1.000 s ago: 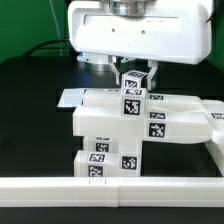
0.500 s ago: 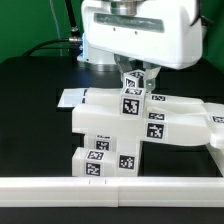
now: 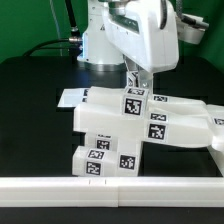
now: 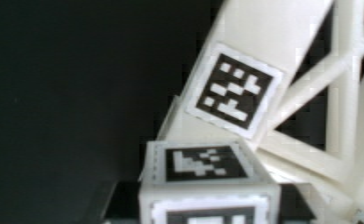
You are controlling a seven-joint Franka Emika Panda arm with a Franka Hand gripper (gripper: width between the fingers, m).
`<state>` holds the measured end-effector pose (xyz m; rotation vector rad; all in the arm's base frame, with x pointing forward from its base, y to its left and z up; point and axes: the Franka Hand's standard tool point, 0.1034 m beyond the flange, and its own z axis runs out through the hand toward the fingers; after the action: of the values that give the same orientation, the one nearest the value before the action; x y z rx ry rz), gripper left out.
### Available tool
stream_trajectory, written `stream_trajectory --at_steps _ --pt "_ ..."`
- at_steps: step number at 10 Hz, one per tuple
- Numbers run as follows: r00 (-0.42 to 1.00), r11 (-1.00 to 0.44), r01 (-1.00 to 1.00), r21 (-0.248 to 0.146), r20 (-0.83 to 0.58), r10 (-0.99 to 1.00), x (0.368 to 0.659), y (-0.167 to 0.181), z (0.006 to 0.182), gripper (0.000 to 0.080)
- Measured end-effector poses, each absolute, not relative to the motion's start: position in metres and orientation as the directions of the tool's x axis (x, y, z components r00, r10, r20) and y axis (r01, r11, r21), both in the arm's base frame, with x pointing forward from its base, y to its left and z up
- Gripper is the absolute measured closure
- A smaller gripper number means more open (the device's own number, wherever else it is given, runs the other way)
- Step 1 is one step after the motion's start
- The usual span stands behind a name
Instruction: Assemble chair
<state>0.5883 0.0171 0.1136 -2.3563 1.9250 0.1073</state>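
My fingers point(image 3: 138, 80) pinch a small tagged cube atop the half-built white chair point(image 3: 125, 130) on the black table point(image 3: 30, 120); it looks rigid, light, slick plastic, best gripped across flat faces.

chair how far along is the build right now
Mostly together: the chair already stands as one stacked block of tagged white parts behind the rail. In hand: the gripper sits at its top small cube, jaws near closed around it. Whether any parts remain isn't visible.
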Motion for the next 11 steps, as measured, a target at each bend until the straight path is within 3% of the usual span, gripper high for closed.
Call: stream_trajectory --at_steps 1,2,3,8,11 --pt "0.226 -0.223 -0.974 -0.032 -0.115 -0.967 0.5881 0.017 0.1133 0.0298" --pt "0.299 -0.296 -0.954 -0.038 -0.113 -0.948 0.5875 0.0171 0.1126 0.0192" --pt "0.331 -0.329 -0.944 -0.04 -0.112 -0.937 0.5872 0.017 0.1118 0.0161" --pt "0.675 -0.671 -0.738 -0.076 -0.087 -0.733 0.5866 0.0173 0.1102 0.0151" --pt "0.709 -0.704 -0.705 -0.082 -0.08 -0.701 0.5873 0.0112 0.1117 0.0151"
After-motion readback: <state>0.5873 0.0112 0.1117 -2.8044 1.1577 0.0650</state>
